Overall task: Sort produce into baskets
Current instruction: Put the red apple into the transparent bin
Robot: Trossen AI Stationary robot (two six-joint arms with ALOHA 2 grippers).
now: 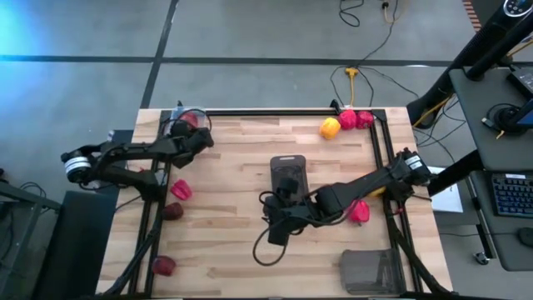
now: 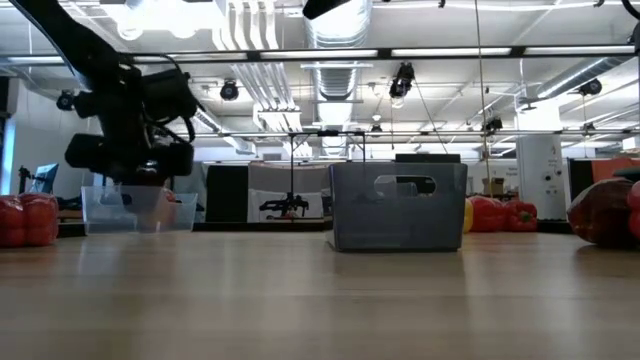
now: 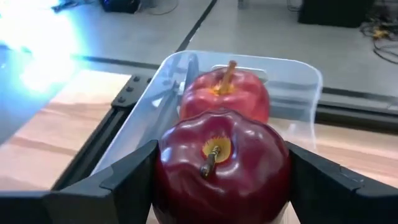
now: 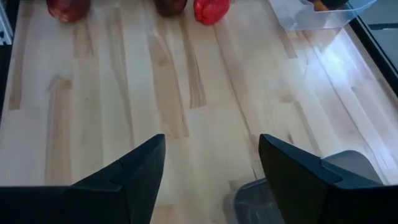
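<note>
No brand, label or legible writing showed on any bin, fruit or arm. The left gripper (image 3: 214, 186) was clamped on a dark red apple (image 3: 221, 165), stem facing the wrist camera, at the open top of the clear plastic bin (image 3: 298, 81) at the table's far left corner, where a second, lighter red apple (image 3: 233, 90) already lay inside. From above, the left arm (image 1: 125, 154) reached in from the left edge with its wrist bent toward that corner. The right arm (image 1: 366, 183) stretched from the right side diagonally across to mid-table, its gripper (image 1: 279, 225) angled high over the bare wooden table (image 1: 225, 183) just beside the dark plastic basket (image 1: 288, 171) at the centre; its fingers (image 4: 140, 171) stood apart with nothing between them. A second plastic basket (image 1: 366, 271) sat near the front right corner. A red bell pepper (image 1: 359, 212) lay beside the right arm's forearm. A yellow bell pepper (image 1: 330, 127) and two red peppers (image 1: 356, 119) were grouped at the far right corner. Along the left side lay another red pepper (image 1: 181, 190) and two dark apples (image 1: 172, 211), one of them near the front edge.
</note>
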